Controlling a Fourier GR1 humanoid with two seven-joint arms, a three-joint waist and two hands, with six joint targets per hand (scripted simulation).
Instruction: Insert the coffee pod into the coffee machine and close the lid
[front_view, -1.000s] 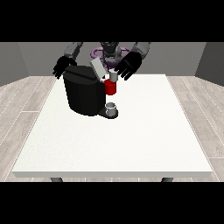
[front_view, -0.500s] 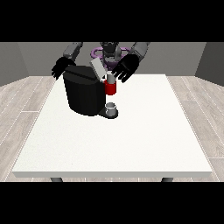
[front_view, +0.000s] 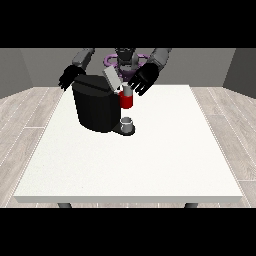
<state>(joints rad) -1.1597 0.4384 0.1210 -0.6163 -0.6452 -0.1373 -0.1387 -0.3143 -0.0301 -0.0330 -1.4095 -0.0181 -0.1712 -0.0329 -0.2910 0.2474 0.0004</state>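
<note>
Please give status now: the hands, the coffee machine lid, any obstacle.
Hand at view's right holding the grey pod, beside raised lid. Hand at view's left behind coffee machine, fingers unclear. Nothing blocking.

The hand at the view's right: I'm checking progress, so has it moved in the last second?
Yes. The hand at the view's right has moved a little down and to the left, toward the red pod holder.

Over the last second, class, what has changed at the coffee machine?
The grey pod moved down and left into the top of the red holder. The robot hand at the view's right holds the pod by the raised lid; the other robot hand stays behind the machine. Nothing was grasped or released.
</note>
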